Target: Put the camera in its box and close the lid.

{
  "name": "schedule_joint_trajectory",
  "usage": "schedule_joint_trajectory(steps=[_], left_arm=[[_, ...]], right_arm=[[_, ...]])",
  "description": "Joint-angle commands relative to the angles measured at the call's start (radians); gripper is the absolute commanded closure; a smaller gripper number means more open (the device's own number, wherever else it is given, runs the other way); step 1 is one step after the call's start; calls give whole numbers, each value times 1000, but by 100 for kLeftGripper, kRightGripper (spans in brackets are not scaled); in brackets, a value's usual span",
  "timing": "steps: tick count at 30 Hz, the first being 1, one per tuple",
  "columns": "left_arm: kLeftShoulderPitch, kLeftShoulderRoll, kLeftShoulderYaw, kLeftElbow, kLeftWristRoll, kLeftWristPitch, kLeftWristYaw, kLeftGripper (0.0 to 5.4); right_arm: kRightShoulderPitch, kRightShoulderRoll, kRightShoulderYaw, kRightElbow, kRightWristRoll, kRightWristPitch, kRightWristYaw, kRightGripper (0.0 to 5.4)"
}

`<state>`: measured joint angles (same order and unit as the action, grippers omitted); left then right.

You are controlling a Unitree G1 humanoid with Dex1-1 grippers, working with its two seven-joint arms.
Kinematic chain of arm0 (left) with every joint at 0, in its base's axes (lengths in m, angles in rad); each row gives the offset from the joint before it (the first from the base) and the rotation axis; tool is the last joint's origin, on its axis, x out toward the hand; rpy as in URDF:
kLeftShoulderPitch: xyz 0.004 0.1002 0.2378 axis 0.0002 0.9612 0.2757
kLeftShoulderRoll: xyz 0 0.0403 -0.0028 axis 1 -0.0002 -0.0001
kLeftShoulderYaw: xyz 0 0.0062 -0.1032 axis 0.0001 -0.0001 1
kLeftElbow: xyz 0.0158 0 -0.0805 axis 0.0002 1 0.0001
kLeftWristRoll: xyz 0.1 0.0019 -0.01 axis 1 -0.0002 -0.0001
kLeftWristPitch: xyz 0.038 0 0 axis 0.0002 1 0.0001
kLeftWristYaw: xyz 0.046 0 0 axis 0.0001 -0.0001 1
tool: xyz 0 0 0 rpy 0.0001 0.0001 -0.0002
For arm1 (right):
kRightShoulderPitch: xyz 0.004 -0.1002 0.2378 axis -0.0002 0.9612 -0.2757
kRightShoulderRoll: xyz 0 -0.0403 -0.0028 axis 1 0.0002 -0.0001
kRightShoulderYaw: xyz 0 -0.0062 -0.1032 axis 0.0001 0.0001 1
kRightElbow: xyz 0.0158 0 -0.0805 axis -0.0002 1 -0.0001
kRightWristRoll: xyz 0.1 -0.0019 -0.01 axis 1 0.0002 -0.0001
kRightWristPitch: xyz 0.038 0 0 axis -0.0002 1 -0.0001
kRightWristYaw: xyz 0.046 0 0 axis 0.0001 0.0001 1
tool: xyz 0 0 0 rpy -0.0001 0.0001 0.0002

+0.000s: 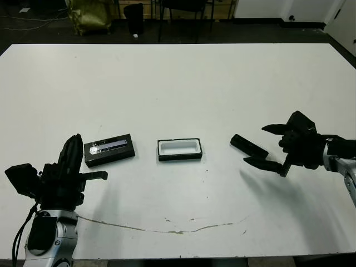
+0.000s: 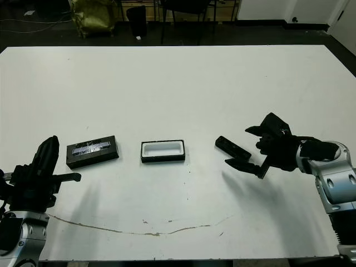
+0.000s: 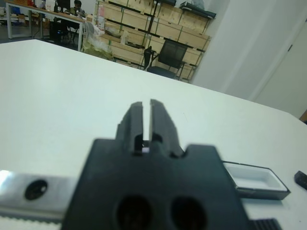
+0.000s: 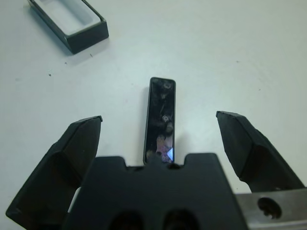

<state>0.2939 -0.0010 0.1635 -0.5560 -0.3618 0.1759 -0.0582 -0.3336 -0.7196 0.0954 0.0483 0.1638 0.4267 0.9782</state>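
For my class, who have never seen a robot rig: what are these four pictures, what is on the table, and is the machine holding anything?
This is a humanoid robot with two arms, each ending in a two-fingered black gripper. Two pictures come from cameras in its head, looking down at a white table. The other two come from cameras on its wrists, looking along the fingers.

On the table, in a row, lie a black lid with a silvery stripe, an open white-lined box and a slim black camera.

Nothing is held. The left gripper is shut and empty near the lid. The right gripper is open, its fingers on either side of the camera.
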Motion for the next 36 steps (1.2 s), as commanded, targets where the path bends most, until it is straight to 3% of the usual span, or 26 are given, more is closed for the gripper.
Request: schedule_joint_trajectory(steps=[1,36], left_arm=[[10,9,-1,14,2,9,-3,540],[23,17,9,-4,3,27,-1,540]], right_arm=[[17,-6,6,6,-14,1,-12,1],[43,50,43,103,-57,-106,-41,1]])
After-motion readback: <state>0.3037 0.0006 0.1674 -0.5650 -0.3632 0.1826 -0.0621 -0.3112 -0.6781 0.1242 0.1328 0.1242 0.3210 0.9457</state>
